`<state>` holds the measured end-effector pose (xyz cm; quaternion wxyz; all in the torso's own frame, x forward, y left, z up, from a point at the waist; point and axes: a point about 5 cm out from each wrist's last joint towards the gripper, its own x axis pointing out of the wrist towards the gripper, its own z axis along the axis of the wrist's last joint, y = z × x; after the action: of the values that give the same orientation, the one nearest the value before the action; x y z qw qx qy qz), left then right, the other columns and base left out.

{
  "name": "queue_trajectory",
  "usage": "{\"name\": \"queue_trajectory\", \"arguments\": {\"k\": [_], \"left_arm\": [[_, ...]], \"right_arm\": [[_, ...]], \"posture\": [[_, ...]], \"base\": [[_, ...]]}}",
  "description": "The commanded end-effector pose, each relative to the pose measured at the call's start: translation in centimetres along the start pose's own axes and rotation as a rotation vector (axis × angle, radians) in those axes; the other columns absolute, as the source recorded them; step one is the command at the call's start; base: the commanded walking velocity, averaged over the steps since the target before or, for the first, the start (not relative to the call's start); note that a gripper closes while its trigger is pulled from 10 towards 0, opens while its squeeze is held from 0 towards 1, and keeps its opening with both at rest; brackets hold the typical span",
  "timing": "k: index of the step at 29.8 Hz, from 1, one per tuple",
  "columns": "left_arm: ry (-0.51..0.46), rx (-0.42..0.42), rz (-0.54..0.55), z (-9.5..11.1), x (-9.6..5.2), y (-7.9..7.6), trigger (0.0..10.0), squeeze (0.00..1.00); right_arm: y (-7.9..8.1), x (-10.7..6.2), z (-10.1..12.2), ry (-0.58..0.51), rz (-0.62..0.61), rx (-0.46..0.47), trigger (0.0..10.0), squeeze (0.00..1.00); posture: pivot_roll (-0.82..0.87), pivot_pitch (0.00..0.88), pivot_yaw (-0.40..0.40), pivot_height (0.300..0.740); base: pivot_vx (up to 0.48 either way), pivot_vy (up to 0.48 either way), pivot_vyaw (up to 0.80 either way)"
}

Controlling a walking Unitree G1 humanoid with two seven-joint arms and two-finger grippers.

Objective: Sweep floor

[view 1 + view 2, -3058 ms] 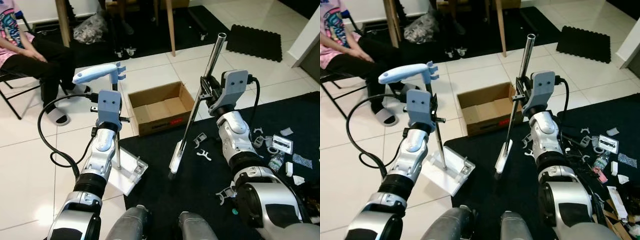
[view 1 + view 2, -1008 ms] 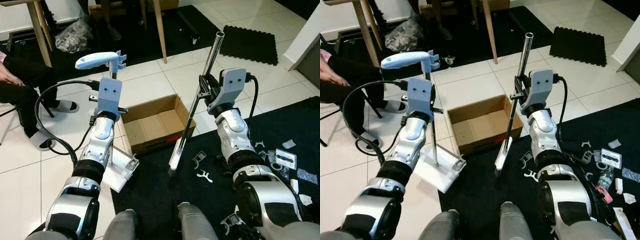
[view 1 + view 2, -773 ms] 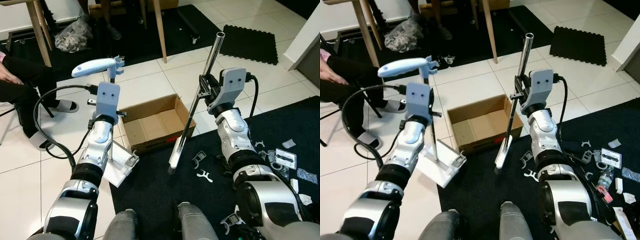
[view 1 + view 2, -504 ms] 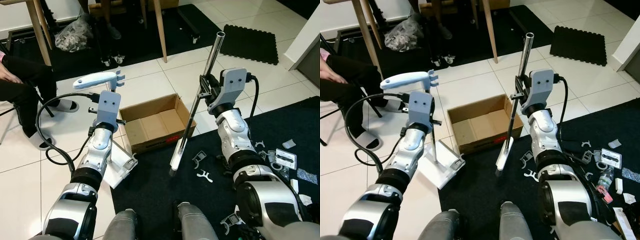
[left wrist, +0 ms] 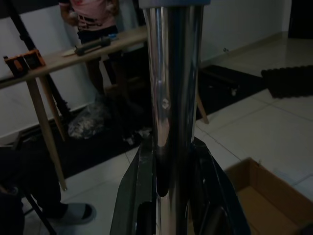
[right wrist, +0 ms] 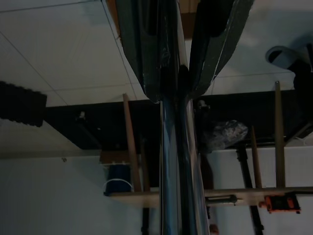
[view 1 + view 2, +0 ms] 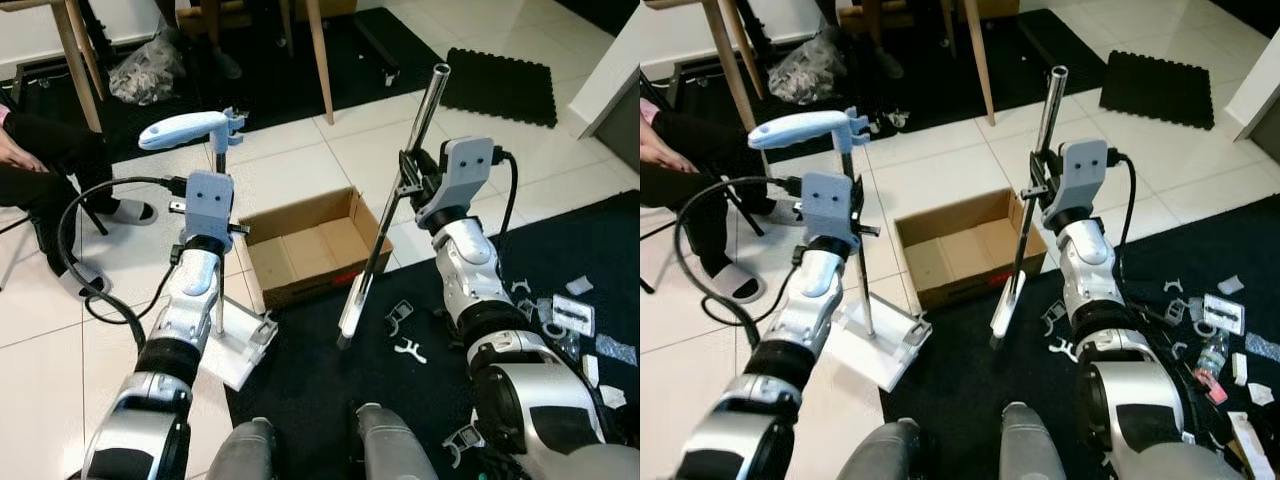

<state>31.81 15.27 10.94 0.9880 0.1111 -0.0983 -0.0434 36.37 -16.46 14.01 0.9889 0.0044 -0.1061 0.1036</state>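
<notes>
My left gripper (image 7: 214, 229) is shut on the metal pole (image 5: 173, 98) of a dustpan with a light blue handle (image 7: 185, 128). Its white pan (image 7: 236, 346) rests on the tiles at the edge of the black carpet (image 7: 330, 400). My right gripper (image 7: 409, 186) is shut on a shiny broom pole (image 7: 427, 108) that leans right. The broom's white head (image 7: 350, 310) touches the carpet in front of the box. White plastic clips (image 7: 406, 350) lie on the carpet beside the head. In the right wrist view the pole (image 6: 176, 171) runs between the dark fingers (image 6: 142, 49).
An open, empty cardboard box (image 7: 300, 245) stands on the tiles between both arms. More litter (image 7: 570, 312) is scattered on the carpet at the right. A seated person (image 7: 35, 150) is at the far left. Wooden table legs (image 7: 320, 60) and a black mat (image 7: 500, 85) lie beyond.
My left arm dipped the dustpan handle, then raised it again a little to the left; the pole now stands more upright. The pan stayed at the carpet edge. The right arm held still.
</notes>
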Motion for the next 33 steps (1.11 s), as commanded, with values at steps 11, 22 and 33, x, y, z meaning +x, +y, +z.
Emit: {"name": "queue_trajectory", "arguments": {"k": [11,22,33], "left_arm": [[-0.089,-0.022,-0.062,2.2,-1.6,-1.3,10.0,0.00],[-0.157,0.000,-0.073,4.9,-1.0,-0.8,10.0,0.00],[-0.224,0.059,-0.090,8.3,-0.4,0.2,10.0,0.00]], "right_arm": [[0.3,0.3,0.9,-0.048,0.006,-0.001,10.0,0.00],[0.5,0.3,0.8,-0.048,0.010,0.005,10.0,0.00],[0.6,0.3,0.8,-0.046,0.008,0.007,10.0,0.00]], "posture": [[-0.01,0.087,0.044,0.740],[0.00,0.086,0.047,0.740],[0.01,0.086,0.050,0.740]], "base": [[0.000,0.000,0.00],[0.000,0.000,0.00],[0.000,0.000,0.00]]}}
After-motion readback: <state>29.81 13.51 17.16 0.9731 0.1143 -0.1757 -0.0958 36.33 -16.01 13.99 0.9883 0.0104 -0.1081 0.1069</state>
